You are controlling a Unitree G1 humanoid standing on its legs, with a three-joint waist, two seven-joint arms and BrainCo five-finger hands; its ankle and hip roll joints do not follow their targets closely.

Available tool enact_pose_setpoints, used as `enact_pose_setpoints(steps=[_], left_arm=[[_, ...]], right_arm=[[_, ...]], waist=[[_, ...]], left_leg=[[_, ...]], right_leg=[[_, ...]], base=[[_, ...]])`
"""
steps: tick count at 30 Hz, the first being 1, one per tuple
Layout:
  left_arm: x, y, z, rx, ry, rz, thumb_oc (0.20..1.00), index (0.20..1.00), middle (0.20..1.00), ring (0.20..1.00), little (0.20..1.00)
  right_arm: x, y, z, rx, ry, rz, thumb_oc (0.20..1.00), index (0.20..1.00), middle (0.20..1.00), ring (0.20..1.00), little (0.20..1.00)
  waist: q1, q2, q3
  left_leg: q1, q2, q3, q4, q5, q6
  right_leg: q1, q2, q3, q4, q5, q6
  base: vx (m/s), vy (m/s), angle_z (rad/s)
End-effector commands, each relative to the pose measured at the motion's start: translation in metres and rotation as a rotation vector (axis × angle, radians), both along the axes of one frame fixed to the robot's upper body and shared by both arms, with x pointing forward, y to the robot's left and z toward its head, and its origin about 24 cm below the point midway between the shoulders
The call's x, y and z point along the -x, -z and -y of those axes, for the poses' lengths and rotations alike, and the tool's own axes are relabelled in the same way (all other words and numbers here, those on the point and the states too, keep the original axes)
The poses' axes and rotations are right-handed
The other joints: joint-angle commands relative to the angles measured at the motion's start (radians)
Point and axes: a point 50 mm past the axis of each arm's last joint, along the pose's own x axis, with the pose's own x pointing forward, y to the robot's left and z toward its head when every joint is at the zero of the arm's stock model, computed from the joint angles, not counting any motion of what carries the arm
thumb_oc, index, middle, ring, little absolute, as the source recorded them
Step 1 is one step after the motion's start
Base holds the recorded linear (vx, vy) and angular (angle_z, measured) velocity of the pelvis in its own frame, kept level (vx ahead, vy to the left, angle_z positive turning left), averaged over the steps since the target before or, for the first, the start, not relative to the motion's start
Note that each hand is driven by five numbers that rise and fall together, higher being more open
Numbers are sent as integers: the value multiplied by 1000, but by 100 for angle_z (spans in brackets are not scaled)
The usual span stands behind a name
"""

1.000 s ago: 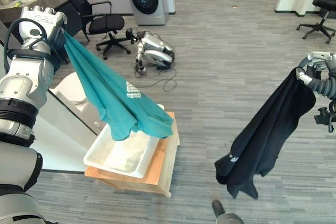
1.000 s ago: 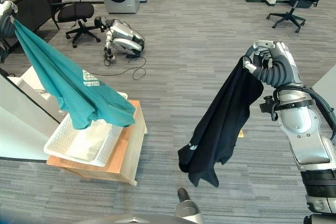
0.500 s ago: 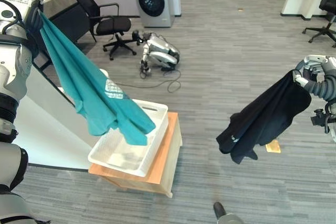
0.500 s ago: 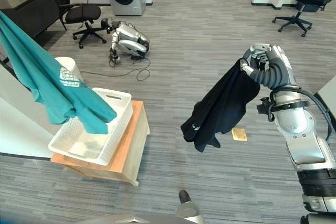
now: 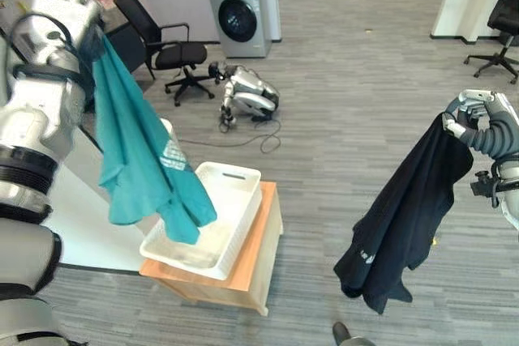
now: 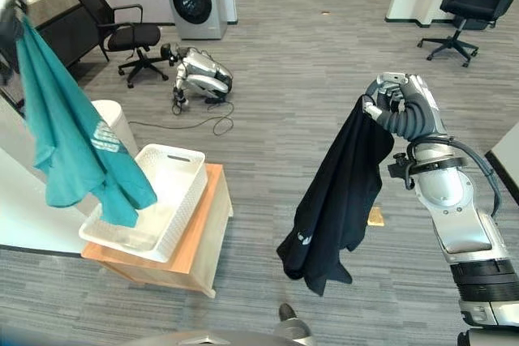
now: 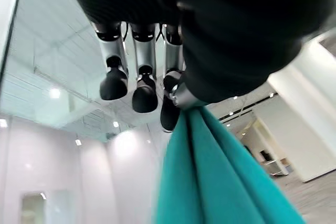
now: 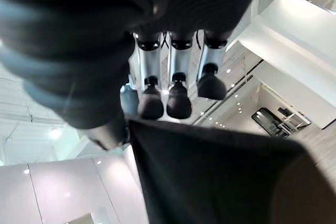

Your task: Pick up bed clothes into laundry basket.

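- The left robot hand (image 5: 63, 15), raised high at far left, pinches the top of a teal T-shirt (image 5: 144, 160).
- The shirt hangs straight down; its lower hem dangles over the near left of the white laundry basket (image 5: 231, 215).
- The basket sits on a low wooden table (image 5: 258, 255).
- The right robot hand (image 6: 395, 103), raised at right, grips a black garment (image 6: 340, 196), which hangs free above the floor, well apart from the basket.

Bright, even indoor light; wrist-view blur
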Motion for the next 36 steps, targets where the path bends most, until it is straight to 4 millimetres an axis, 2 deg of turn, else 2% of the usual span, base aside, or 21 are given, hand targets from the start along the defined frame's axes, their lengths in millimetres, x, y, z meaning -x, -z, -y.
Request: enact_pose_setpoints(steps=[1,4,11,14,15,16,22,23,27,29,30,31,32,33,34,35,36], left_arm=[[0,-30,2,62,11,127,200,200,200,200,200],[-7,-21,12,118,46,123,200,200,200,200,200],[-22,-2,23,198,50,53,200,200,200,200,200],[-27,22,12,227,-39,-57,200,200,200,200,200],[-28,29,8,236,-73,-91,884,884,884,884,884],[-28,34,4,235,-100,-121,1000,1000,1000,1000,1000],[-20,51,-10,212,-170,-193,1000,1000,1000,1000,1000],[-14,53,-18,208,-188,-194,1000,1000,1000,1000,1000],[3,40,-30,179,-171,-123,1000,1000,1000,1000,1000],[10,37,-24,191,-112,-88,1000,1000,1000,1000,1000],[12,39,-24,193,-112,-91,1000,1000,1000,1000,1000],[10,46,-7,312,-3,-94,1000,1000,1000,1000,1000],[12,51,5,461,95,-88,1000,1000,1000,1000,1000],[14,52,4,467,95,-89,1000,1000,1000,1000,1000],[31,63,17,665,264,-95,1000,1000,1000,1000,1000],[37,71,26,764,357,-106,1000,1000,1000,1000,1000],[44,69,35,854,474,-121,1000,1000,1000,1000,1000]], right_arm=[[-1,-51,-13,37,-58,209,200,200,200,200,200],[-4,-59,-14,33,-59,231,200,200,200,200,200],[-11,-68,-7,-23,-13,277,200,200,200,200,200],[-13,-71,-4,-56,3,298,200,200,200,200,200],[-12,-73,-4,-68,5,312,200,200,200,200,200],[-10,-75,-2,-74,11,327,200,200,200,200,200],[2,-79,9,-76,37,354,200,200,200,200,200],[6,-78,11,-66,46,355,200,200,200,200,200],[10,-75,15,-61,70,351,200,200,200,200,200],[11,-67,21,-66,93,317,200,200,200,200,200],[11,-66,21,-64,92,315,200,200,200,200,200],[13,-52,31,-94,140,264,200,200,200,200,200],[14,-44,39,-120,177,242,200,200,200,200,200],[15,-44,39,-118,176,241,200,200,200,200,200],[18,-30,46,-115,226,186,200,200,200,200,200],[18,-27,49,-100,254,165,200,200,200,200,200],[17,-25,52,-73,275,138,200,200,200,200,200]], waist=[[25,10,13],[9,13,65],[-7,13,119],[-7,6,129],[-6,3,129],[-4,-1,130],[23,-25,125],[39,-34,121],[89,-67,118],[113,-91,120],[111,-90,120],[122,-113,132],[137,-127,147],[133,-125,148],[149,-132,146],[158,-135,141],[155,-138,129]], left_leg=[[45,34,-11,15,-75,-33],[4,33,-10,15,-58,-34],[-103,35,-2,15,-29,-32],[-127,42,1,16,-22,-31],[-132,45,3,16,-20,-31],[-133,48,3,17,-20,-32],[-128,62,-10,16,-22,-32],[-124,64,-15,15,-24,-31],[-120,67,-36,15,-32,-27],[-118,64,-45,16,-43,-22],[-115,63,-46,16,-43,-22],[-125,81,2,49,-36,-19],[-140,104,50,115,-55,-21],[-148,107,45,127,-54,-20],[-150,130,105,175,-73,-12],[-154,132,114,174,-72,-18],[-160,136,115,168,-61,-20]], right_leg=[[-68,-78,-64,128,-118,94],[-128,-78,-43,139,-109,94],[-256,-73,-12,146,-70,94],[-279,-68,-11,148,-66,94],[-281,-67,-11,149,-66,94],[-281,-66,-12,148,-67,94],[-264,-68,-31,146,-81,94],[-256,-67,-37,146,-89,94],[-234,-65,-50,148,-107,94],[-212,-66,-56,149,-119,94],[-209,-67,-57,150,-121,94],[-174,-92,-77,144,-137,94],[-147,-122,-131,150,-150,94],[-146,-122,-134,149,-145,94],[-105,-145,-223,153,-146,94],[-85,-150,-250,153,-140,94],[-74,-151,-263,146,-134,94]], base=[[-82,16,-5],[-162,44,-8],[-133,18,-11],[-88,-23,-7],[-48,-38,-9],[-27,-47,-9],[8,-46,5],[20,-30,19],[14,-35,16],[17,-43,22],[-26,-73,44],[-78,-91,51],[-103,-102,56],[-78,-11,144],[-25,47,159],[13,86,175],[30,95,104]])
